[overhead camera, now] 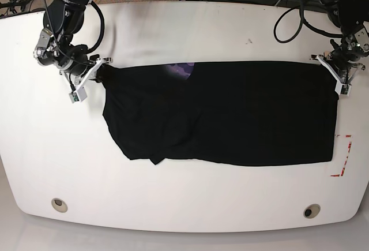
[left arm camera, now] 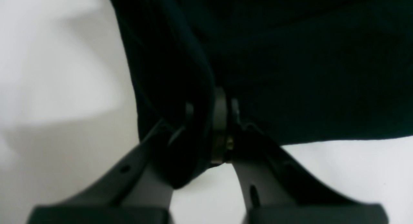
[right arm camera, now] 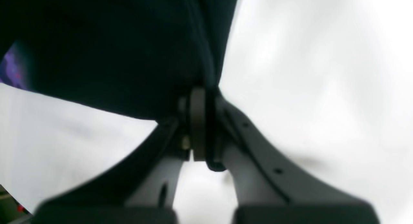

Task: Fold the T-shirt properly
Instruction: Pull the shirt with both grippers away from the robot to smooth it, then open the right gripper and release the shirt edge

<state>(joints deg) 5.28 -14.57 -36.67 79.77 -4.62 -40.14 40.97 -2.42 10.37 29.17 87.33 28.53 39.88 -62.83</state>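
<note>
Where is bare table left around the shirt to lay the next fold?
The table is bare in a wide strip below the T-shirt, another above its top edge, and at far left. The top corners are crowded: the right gripper and left gripper each pinch cloth there.

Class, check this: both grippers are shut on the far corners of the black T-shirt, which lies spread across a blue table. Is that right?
One thing is wrong: the table is white, not blue, as the base view shows. The left gripper and right gripper are indeed shut on the far corners of the spread black T-shirt.
</note>
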